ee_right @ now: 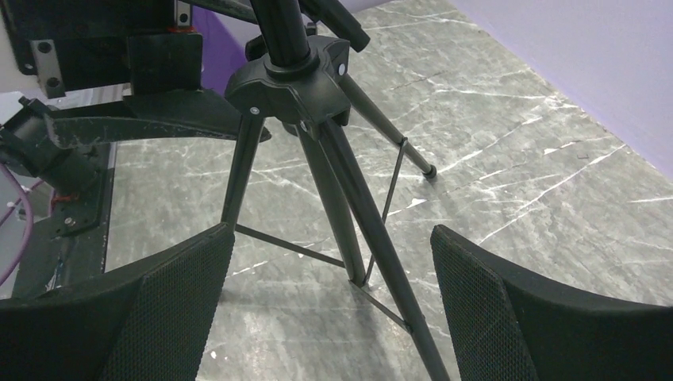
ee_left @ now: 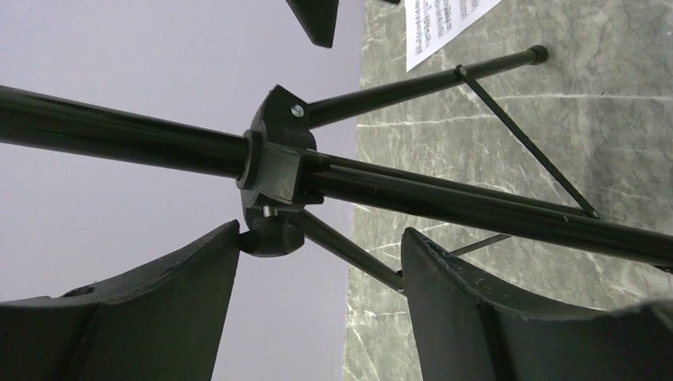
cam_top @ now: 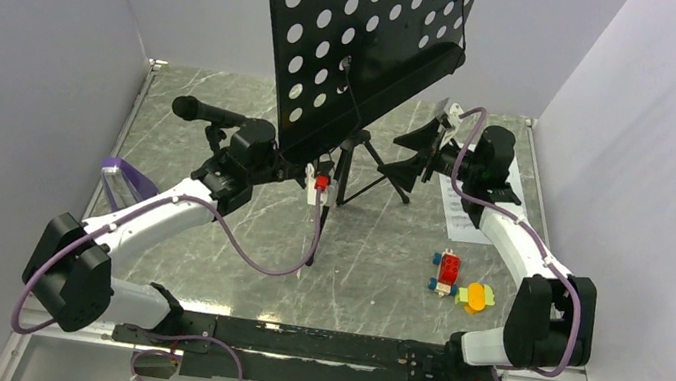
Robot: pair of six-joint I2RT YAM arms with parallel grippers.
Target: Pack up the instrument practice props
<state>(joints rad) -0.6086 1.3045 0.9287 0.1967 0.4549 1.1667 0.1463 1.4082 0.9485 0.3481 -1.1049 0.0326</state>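
- Though both pairs of jaws gape, my left gripper (ee_left: 317, 246) sits nearer the music stand hub (ee_left: 274, 159), with its pole (ee_left: 119, 131) running crosswise.
- My right gripper (ee_right: 329, 246) faces the legs (ee_right: 341, 206).

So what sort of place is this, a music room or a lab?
Most likely a robot test booth, not a music room: plain white walls box in a marble-patterned table, two robot arms are bolted along its near edge, and the music stand and toy blocks look like props.
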